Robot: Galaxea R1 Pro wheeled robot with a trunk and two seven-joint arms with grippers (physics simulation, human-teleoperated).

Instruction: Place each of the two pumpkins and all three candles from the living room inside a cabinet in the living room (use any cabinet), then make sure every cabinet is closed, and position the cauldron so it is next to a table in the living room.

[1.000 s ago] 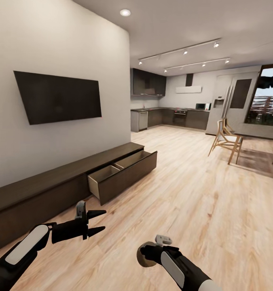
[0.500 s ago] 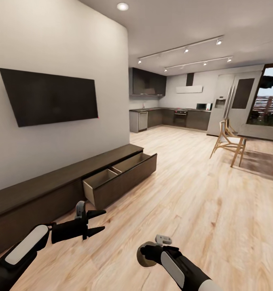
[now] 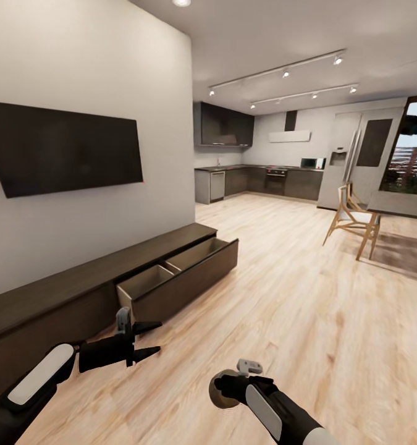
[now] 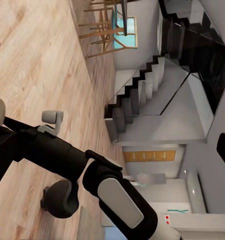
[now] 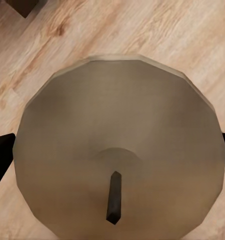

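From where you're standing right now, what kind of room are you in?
Most likely an open-plan home: a living area with a wall-mounted TV above a long low cabinet, one drawer pulled open. Beyond it are a dark-fronted kitchen and a wooden dining chair.

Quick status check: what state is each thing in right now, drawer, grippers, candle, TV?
Cabinet: upright against the wall, one drawer pulled open, looks empty.
Left gripper: open, holding nothing, over the floor.
Right gripper: shut on the candle.
Candle: held, wick end toward the wrist camera, unlit.
TV: on the wall, screen dark.
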